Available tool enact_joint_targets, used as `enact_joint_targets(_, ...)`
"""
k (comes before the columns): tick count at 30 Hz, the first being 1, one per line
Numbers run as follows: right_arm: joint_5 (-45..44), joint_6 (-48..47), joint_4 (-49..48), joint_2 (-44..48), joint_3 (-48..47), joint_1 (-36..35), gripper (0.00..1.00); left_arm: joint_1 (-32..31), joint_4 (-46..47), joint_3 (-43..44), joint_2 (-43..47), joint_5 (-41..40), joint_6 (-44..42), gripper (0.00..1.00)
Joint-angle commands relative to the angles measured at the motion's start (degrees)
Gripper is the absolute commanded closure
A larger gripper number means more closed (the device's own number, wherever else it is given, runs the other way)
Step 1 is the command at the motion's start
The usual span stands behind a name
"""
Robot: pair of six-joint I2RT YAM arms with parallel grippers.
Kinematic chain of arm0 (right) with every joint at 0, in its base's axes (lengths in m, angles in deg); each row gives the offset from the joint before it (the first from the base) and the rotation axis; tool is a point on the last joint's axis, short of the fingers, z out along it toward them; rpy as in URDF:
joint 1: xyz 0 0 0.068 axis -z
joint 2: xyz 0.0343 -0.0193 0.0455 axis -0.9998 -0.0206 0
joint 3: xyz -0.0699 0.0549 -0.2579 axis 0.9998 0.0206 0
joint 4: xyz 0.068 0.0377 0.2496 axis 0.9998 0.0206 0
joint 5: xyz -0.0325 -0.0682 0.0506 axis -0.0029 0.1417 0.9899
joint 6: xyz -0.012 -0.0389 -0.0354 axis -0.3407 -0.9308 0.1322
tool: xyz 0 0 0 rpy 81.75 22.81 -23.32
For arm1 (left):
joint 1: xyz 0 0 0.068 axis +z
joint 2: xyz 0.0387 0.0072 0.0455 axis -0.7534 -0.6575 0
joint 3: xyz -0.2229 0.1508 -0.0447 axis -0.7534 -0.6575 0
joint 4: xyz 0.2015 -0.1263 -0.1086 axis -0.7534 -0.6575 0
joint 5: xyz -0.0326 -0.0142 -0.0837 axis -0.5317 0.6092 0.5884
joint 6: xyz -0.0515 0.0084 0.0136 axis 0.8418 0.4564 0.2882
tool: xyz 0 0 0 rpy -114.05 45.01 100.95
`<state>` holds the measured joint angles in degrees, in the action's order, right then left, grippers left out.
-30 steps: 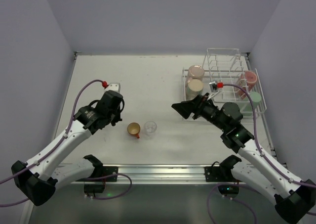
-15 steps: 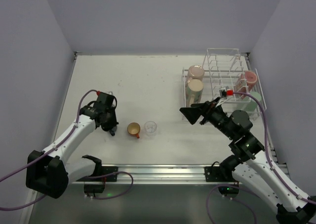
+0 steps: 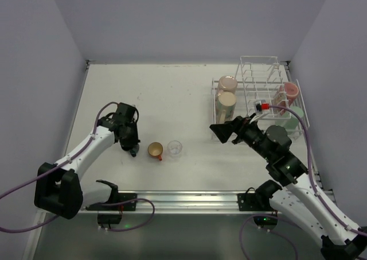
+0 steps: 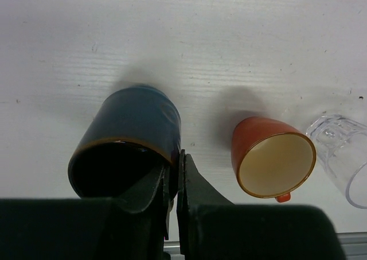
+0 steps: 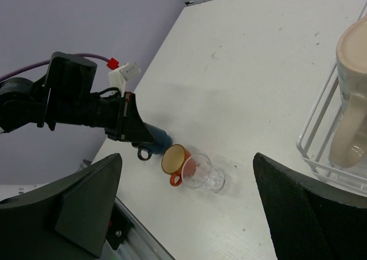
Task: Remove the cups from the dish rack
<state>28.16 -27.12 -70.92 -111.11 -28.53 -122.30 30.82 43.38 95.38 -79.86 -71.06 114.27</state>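
Note:
My left gripper (image 3: 131, 145) is shut on the rim of the dark blue mug (image 4: 129, 131), one finger inside and one outside, with the mug low at the table. The orange cup (image 3: 155, 151) and the clear glass (image 3: 175, 148) stand just right of it; they also show in the left wrist view, the cup (image 4: 272, 159) and the glass (image 4: 344, 156). My right gripper (image 3: 220, 131) is open and empty, left of the dish rack (image 3: 259, 76). The rack holds two beige mugs (image 3: 227, 84) (image 3: 226, 101), a pink cup (image 3: 291, 90) and a green tumbler (image 3: 296, 115).
The white table (image 3: 172, 93) is walled on the left, back and right. A metal rail (image 3: 183, 198) runs along the near edge. In the right wrist view the rack's wire edge (image 5: 315, 142) and a beige mug (image 5: 352, 93) sit at the far right.
My left gripper has come down and nearer with the blue mug, to just left of the orange cup. My right gripper has drawn back slightly to the right.

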Motion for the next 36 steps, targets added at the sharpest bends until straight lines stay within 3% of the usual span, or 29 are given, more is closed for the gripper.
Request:
enact_joint_targets(1,-2.58,-1.57,1.66,-0.84,-4.17,-0.19,0.01,0.31,-5.56,3.11,-1.17,2.29,-4.49,0.88)
enact_joint_targets(10,-9.09,-5.44,8.34,-4.62,-12.08,-0.19,0.01,0.31,-6.97,5.31,-0.91,2.20,-5.90,0.46)
enact_joint_targets(22,-11.72,-8.16,13.18,-14.19,-19.81,-0.28,0.14,0.31,-3.02,16.38,8.56,4.47,-8.53,0.11)
enact_joint_targets(25,-13.74,-8.43,13.88,-17.01,-23.32,-1.07,0.14,0.22,4.44,16.65,15.05,11.23,-10.29,0.06)
enact_joint_targets(30,-21.91,-8.78,17.40,-25.62,-30.09,-4.14,0.11,0.14,19.64,8.32,26.14,19.66,-8.72,0.02)
enact_joint_targets(36,-36.47,-6.85,21.95,-39.57,-39.23,-7.65,0.02,-1.97,27.04,2.15,35.29,22.06,-10.12,0.00)
